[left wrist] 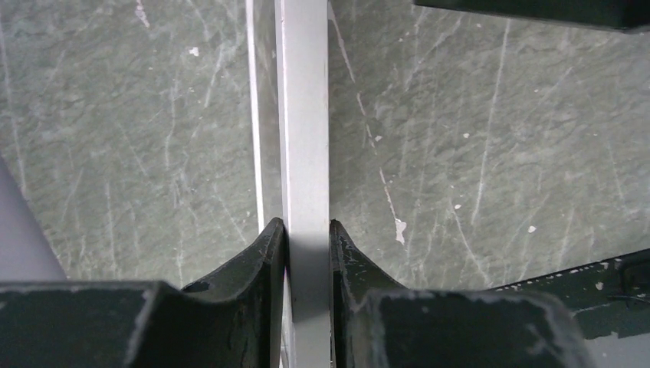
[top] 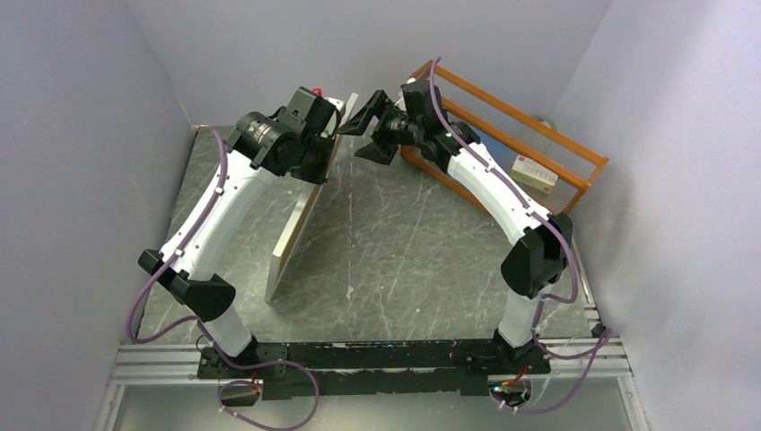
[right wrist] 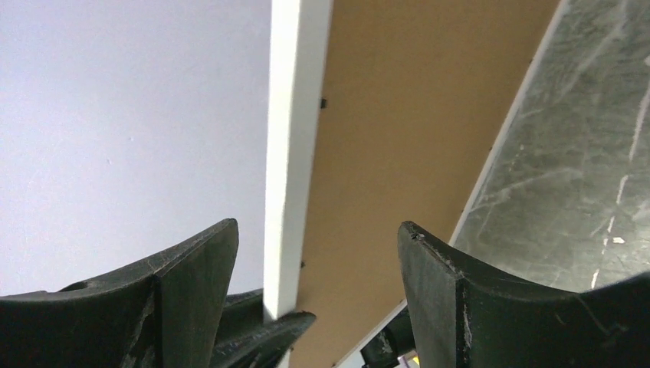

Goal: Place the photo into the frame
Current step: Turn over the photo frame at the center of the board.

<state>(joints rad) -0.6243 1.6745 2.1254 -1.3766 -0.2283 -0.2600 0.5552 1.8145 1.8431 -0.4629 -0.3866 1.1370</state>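
The white frame (top: 301, 224) stands on its long edge on the table, leaning. Its brown backing board (right wrist: 398, 115) fills the back. My left gripper (top: 328, 124) is shut on the frame's top edge. In the left wrist view, both fingers press the white border (left wrist: 305, 115) at the gripper (left wrist: 306, 224). My right gripper (top: 363, 117) is open at the frame's far upper corner. In the right wrist view, the gripper (right wrist: 318, 226) straddles the white edge (right wrist: 295, 115) without touching it. The photo is not in view.
An orange wooden rack (top: 538, 135) with a clear panel lies at the back right and holds a small pale box (top: 536, 172). Grey walls close in on the left, back and right. The table top (top: 422, 251) is scratched green-grey stone.
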